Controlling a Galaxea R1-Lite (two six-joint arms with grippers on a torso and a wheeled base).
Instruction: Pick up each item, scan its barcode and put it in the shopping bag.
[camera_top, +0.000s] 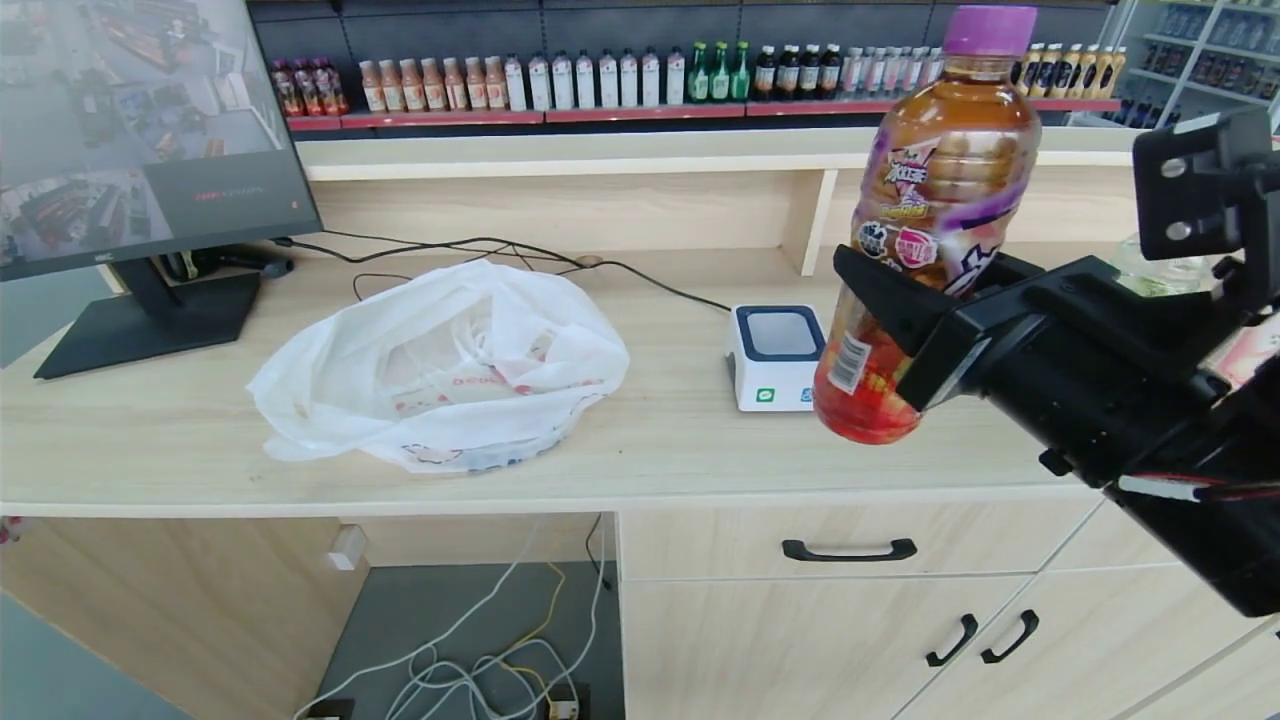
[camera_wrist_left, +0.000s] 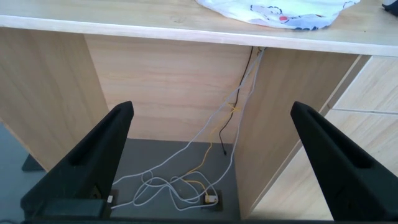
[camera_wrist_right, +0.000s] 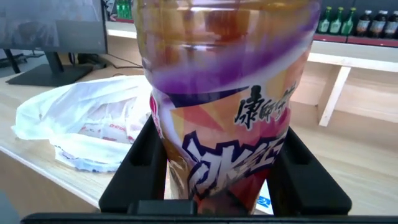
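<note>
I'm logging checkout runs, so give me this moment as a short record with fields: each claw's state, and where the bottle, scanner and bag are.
right claw: shut on the bottle, holding it off the counter
bottle: roughly upright, barcode low on its side, just right of the scanner
scanner: on the counter, window facing up
bag: white, open, on the counter left of the scanner
left claw: open, empty, low in front of the counter
</note>
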